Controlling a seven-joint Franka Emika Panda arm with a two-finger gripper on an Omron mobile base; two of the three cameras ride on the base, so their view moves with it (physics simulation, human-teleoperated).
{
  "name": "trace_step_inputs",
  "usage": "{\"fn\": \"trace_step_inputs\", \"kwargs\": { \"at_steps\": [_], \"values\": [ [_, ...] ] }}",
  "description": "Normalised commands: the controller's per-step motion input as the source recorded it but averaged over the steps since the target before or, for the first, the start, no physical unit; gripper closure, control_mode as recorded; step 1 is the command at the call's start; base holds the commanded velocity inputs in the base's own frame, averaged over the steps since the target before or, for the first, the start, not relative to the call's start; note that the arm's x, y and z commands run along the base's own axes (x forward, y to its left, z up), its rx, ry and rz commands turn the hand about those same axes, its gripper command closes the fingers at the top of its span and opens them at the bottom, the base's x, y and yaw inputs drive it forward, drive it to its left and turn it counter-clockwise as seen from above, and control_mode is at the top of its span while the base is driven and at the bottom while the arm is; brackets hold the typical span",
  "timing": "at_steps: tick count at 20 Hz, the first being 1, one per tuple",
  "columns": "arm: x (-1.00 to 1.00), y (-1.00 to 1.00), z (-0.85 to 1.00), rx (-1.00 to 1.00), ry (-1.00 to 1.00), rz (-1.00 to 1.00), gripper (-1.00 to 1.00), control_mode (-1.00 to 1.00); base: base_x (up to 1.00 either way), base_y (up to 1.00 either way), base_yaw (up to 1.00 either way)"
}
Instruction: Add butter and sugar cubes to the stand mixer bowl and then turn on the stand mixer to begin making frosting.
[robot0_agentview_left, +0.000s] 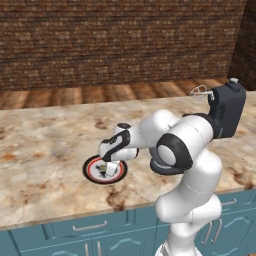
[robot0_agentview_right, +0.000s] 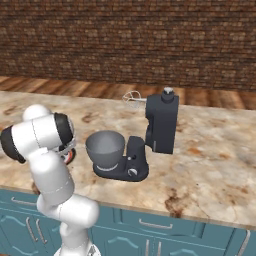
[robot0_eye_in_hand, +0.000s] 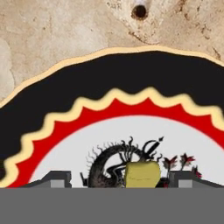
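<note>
The butter (robot0_eye_in_hand: 142, 174), a small yellow block, lies on the white centre of the black-and-red-rimmed plate (robot0_eye_in_hand: 109, 78). My gripper (robot0_eye_in_hand: 119, 180) is open and low over the plate, with the butter between its fingertips (robot0_eye_in_hand: 57, 179), closer to the right one. In the left base view the gripper (robot0_agentview_left: 109, 169) points down onto the plate (robot0_agentview_left: 90, 172). To the right stands the stand mixer (robot0_agentview_right: 161, 125) with its head tilted up and its whisk (robot0_agentview_right: 132, 98) raised. The grey stand mixer bowl (robot0_agentview_right: 105, 146) sits on the mixer's flat base, beside a small knob (robot0_agentview_right: 132, 172).
The marble counter (robot0_agentview_left: 45, 140) runs wide to the left and behind the plate. Its front edge (robot0_agentview_left: 75, 217) lies close to the plate, above teal cabinet drawers. A brick wall (robot0_agentview_right: 125, 40) stands beyond a wooden floor strip. My arm's elbow (robot0_agentview_left: 172, 150) hangs between plate and mixer.
</note>
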Motion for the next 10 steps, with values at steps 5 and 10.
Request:
{"fn": "trace_step_inputs", "kwargs": {
  "at_steps": [5, 10],
  "values": [
    [0.0, 0.47, -0.1, -0.03, 0.08, -0.27, 1.0, -1.0, 0.0, 0.0, 0.0],
    [-0.08, 0.48, -0.01, -0.08, 0.1, -0.28, 1.0, -1.0, 0.0, 0.0, 0.0]
  ]
}}
